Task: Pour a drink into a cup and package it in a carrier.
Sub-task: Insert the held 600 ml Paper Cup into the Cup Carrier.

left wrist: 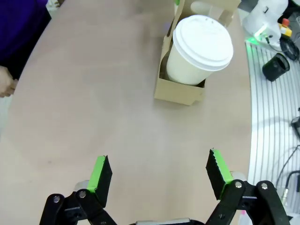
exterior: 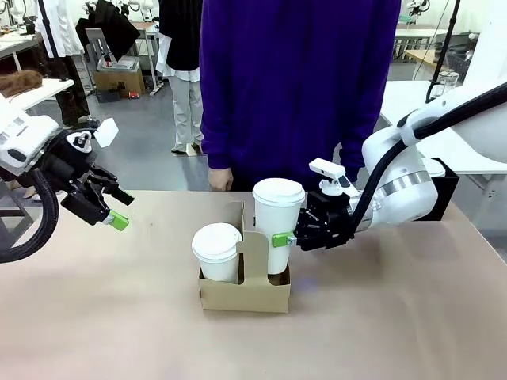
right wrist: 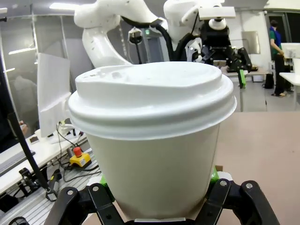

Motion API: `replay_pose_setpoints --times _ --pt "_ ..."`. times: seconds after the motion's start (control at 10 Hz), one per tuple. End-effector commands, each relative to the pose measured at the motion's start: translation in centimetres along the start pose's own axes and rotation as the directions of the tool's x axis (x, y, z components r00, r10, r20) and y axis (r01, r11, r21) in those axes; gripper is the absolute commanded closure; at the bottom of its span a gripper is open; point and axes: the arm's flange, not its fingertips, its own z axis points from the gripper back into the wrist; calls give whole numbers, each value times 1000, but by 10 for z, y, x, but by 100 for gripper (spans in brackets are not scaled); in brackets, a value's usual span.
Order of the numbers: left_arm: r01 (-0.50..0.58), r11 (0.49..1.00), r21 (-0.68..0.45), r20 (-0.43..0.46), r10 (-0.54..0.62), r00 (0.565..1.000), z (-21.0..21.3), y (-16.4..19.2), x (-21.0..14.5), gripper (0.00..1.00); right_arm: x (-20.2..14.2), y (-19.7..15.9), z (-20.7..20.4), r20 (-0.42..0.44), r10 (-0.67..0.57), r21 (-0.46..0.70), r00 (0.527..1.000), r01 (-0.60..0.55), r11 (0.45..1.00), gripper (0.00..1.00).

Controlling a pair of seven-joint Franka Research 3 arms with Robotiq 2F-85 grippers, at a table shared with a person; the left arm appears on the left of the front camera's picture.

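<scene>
The right gripper [exterior: 287,239] clasps the taller lidded cup [exterior: 277,226] at mid-frame, its base held at the opening of the cardboard carrier [exterior: 244,291] on the tabletop [exterior: 380,317]. A second lidded cup [exterior: 217,252] sits beside it. At far left, the left gripper [exterior: 119,207] hangs released above the tabletop. A person in purple [exterior: 297,87] stands behind.

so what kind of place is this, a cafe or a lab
Most likely a robotics lab, not a cafe: two white robot arms work at a bare table, other workbenches stand behind the person, and cables and a red emergency-stop button sit beside the table.
</scene>
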Motion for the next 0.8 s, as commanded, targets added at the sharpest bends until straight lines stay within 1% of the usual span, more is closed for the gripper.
replay_pose_setpoints --times 0.0,0.1,0.4,0.5,0.7 --pt "6 1000 -24 20 -6 1000 -5 -2 -3 0 -4 -1 -3 -12 31 41 999 -30 999 20" --pt "0 1000 0 0 0 1000 0 0 0 0 -9 0 -4 -23 33 42 999 -32 999 20" --pt "0 1000 0 0 0 1000 0 0 0 0 -28 -4 -2 -49 55 60 997 -52 997 20" --pt "0 1000 0 0 0 1000 0 0 0 0 -39 -5 -1 -56 70 67 996 -67 996 20" --pt "0 1000 0 0 0 1000 0 0 0 0 -51 -6 2 -67 107 65 992 -102 993 20"
